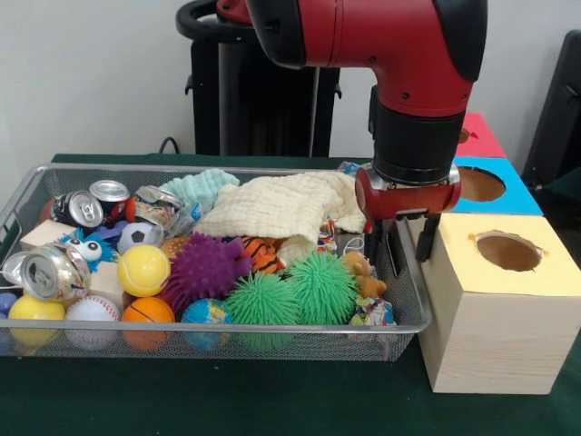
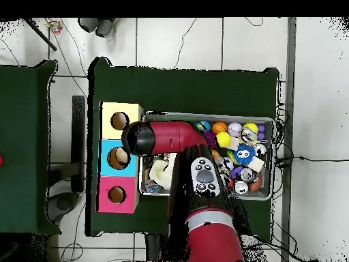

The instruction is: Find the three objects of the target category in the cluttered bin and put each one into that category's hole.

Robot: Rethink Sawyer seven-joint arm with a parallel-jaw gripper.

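From the front, the red and black arm comes down over the right end of the wire mesh bin [image 1: 27, 195], and its black-fingered gripper [image 1: 401, 245] hangs right at the bin's edge, between the clutter and the pale wooden box with a yellow top and round hole [image 1: 495, 304]. The fingers stand apart with nothing between them. Just beside the gripper, to its picture-left, lies a cream waffle-weave cloth [image 1: 277, 207]. Below and left of it sit two green spiky rubber balls [image 1: 295, 291], with a purple spiky ball [image 1: 204, 268] further off. Well away at the far left end are crushed drink cans [image 1: 56, 271], a yellow tennis ball [image 1: 143, 270], a small orange basketball [image 1: 147, 312] and a white baseball [image 1: 91, 312]. Behind the gripper, the blue-topped box [image 1: 495, 186] and the pink-topped box [image 1: 478, 136] line up after the yellow one.

From overhead, the arm's wrist covers the gripper, so the fingers cannot be made out there. The wrist sits just beside the yellow box [image 2: 119, 121], over the bin's nearest end. The balls cluster at the bin's opposite end [image 2: 238, 136], well apart from the gripper.
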